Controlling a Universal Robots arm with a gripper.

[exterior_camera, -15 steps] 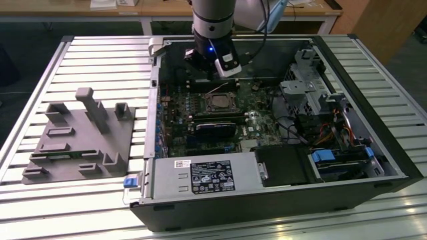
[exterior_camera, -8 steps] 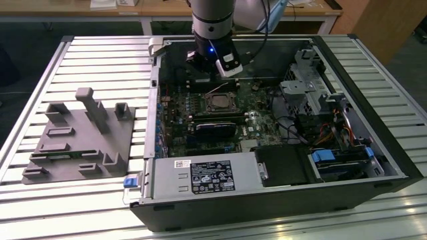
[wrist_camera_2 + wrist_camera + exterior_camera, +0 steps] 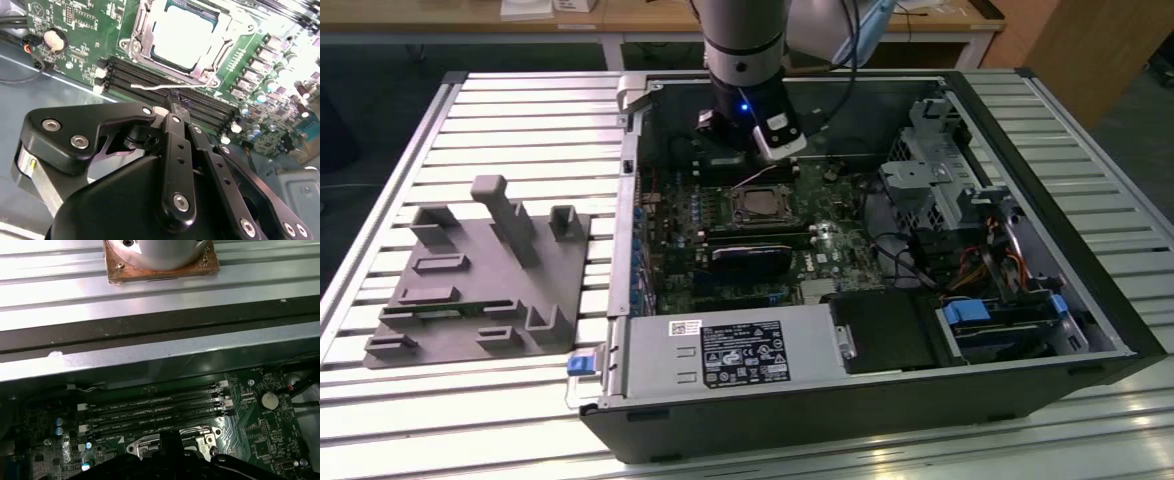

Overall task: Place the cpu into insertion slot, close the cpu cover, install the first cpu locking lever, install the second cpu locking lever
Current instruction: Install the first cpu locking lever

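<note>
1. Inside the socket (image 3: 131,49) on the green board (image 3: 75,25) sits the chip (image 3: 185,32), pale metal top up, lying flat.
2. Cover (image 3: 207,62), a silvery frame, lies down around the chip, whose top shows through the window.
3. A thin wire lever (image 3: 150,86) stands partly raised from the socket's corner, slanting out over the long black memory slots (image 3: 145,75).
4. Gripper (image 3: 175,102) is tilted low over the memory slots, with its tip at the wire lever. The fingers (image 3: 175,130) look drawn together, no gap visible between them (whether they pinch the lever or only touch it, cannot tell).
5. A coin battery (image 3: 55,40) sits on the board, well apart from the socket.
6. In the exterior view the arm (image 3: 744,50) reaches down into the open computer case (image 3: 1107,330), just beyond the socket.
7. The case rests on a slatted metal table (image 3: 520,100). A grey moulded fixture (image 3: 474,275) lies on the table at the exterior view's left, apart from the case.
</note>
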